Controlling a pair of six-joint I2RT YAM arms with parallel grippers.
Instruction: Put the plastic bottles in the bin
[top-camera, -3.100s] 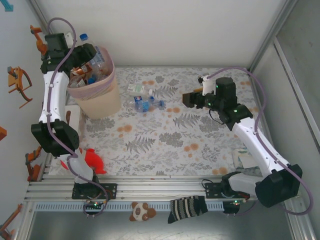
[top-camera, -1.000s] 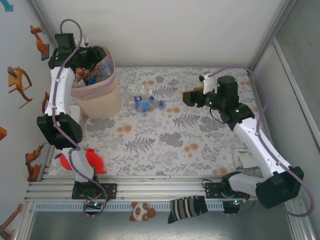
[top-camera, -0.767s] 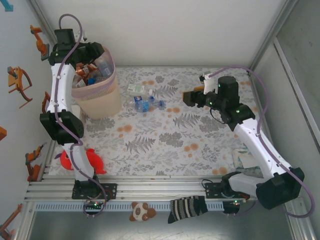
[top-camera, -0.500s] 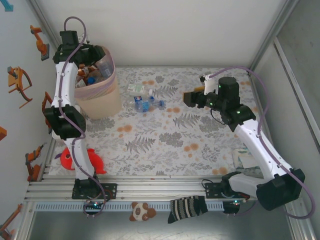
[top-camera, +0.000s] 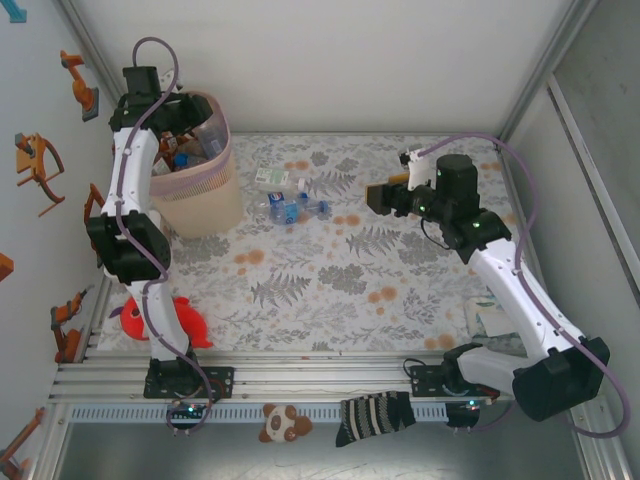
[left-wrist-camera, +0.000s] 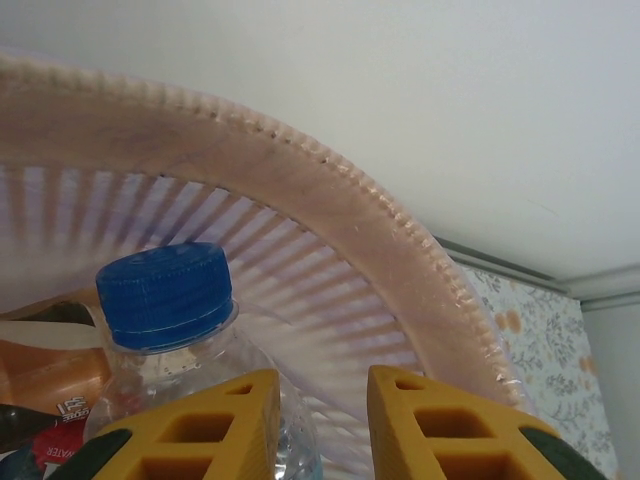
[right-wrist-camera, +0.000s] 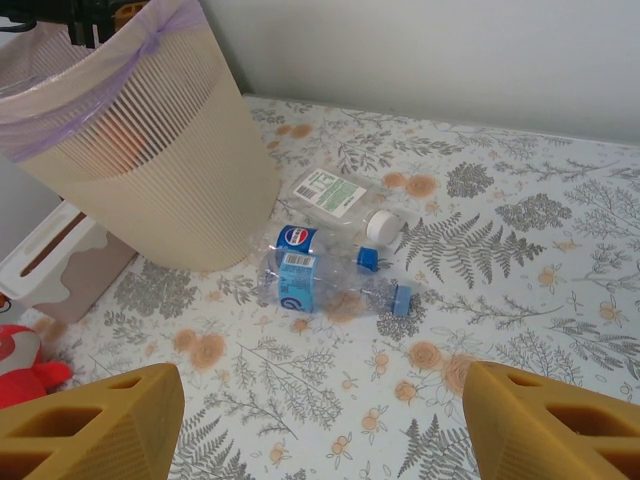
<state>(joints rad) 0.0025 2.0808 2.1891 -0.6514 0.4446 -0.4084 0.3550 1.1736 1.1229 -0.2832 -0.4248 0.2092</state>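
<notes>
Left tool (left-wrist-camera: 325, 385) sits at the mouth of the bin (top-camera: 205, 200), jaws narrow with a slim gap. The pink liner shows through that gap and nothing is clearly clamped. A blue-capped bottle (left-wrist-camera: 165, 295) stands upright inside the bin just behind one finger; cannot tell whether they touch. Judgement: this drop is finished or nearly so. To do it well, lift straight up until the fingers clear the ribbed rim (left-wrist-camera: 330, 190) before swinging away, so that neither the liner nor the bottle is dragged out. Right tool (right-wrist-camera: 325, 400) hangs wide open and empty above the counter (top-camera: 330, 270), facing the loose bottles (right-wrist-camera: 330, 280) that lie together near the foot of the bin, a flattened one (right-wrist-camera: 335, 195) just beyond them. Next pick, in my view: take the nearest bottle across its body, not by the cap. Pose: the left arm is folded steeply upward along the left wall, its wrist over the bin's far-left side. The right arm stretches diagonally forward from its base, with its wrist turned toward the bottles.
</notes>
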